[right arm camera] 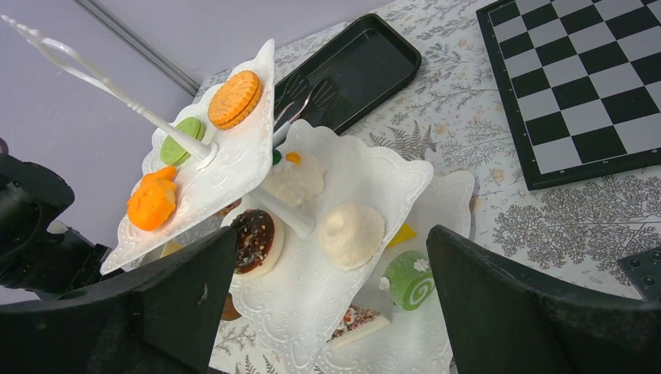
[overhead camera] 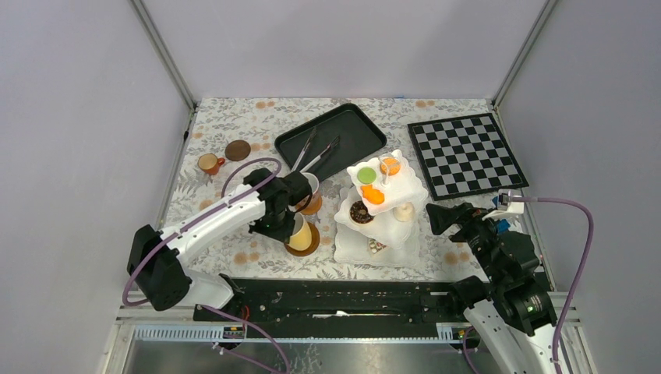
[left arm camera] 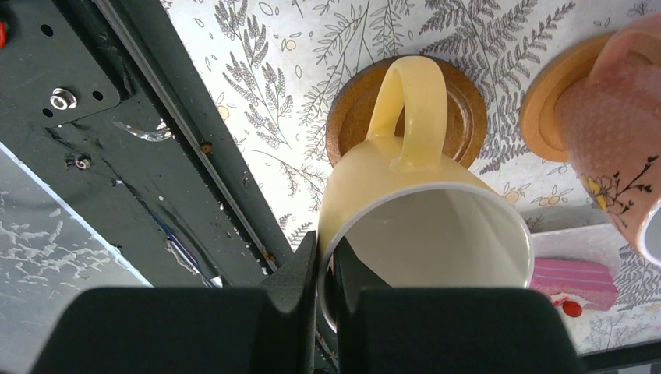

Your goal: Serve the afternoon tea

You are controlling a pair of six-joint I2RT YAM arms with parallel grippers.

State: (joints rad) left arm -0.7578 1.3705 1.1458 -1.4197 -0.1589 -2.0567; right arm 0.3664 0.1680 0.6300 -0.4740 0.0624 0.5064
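- Viewing from the top external camera, the left pincer (overhead camera: pixel 290 222) is clenched on the rim of the yellow cup (overhead camera: pixel 301 232). The cup is tilted over a brown saucer (overhead camera: pixel 313 245) near the front of the table (overhead camera: pixel 234 257), just left of the white three-tier stand (overhead camera: pixel 351 248). Contact between cup and saucer cannot be told.
- Count, same view: three cups, namely the yellow cup, a pink cup (overhead camera: pixel 311 185) on its own saucer just behind it, and an orange cup (overhead camera: pixel 208 163) at far left. There are three saucers; the lone dark saucer (overhead camera: pixel 238 149) lies bare beside the orange cup.
- The right pincer (overhead camera: pixel 436 218) is released just right of the stand, grasping nothing.
- Left wrist view: the jaws pinch the cup wall, one inside and one outside. The mouth faces the camera, the long axis slants away, and the handle lies on the far side, over the saucer.
- Right wrist view: the stand lies beyond the spread jaws.
  - Top tier, three pieces: orange macaron (right arm camera: pixel 238 100), green macaron (right arm camera: pixel 181 140), orange cake (right arm camera: pixel 152 202).
  - Middle tier, three pieces: chocolate doughnut (right arm camera: pixel 253 238), cream dome (right arm camera: pixel 351 232), white cake (right arm camera: pixel 300 178).
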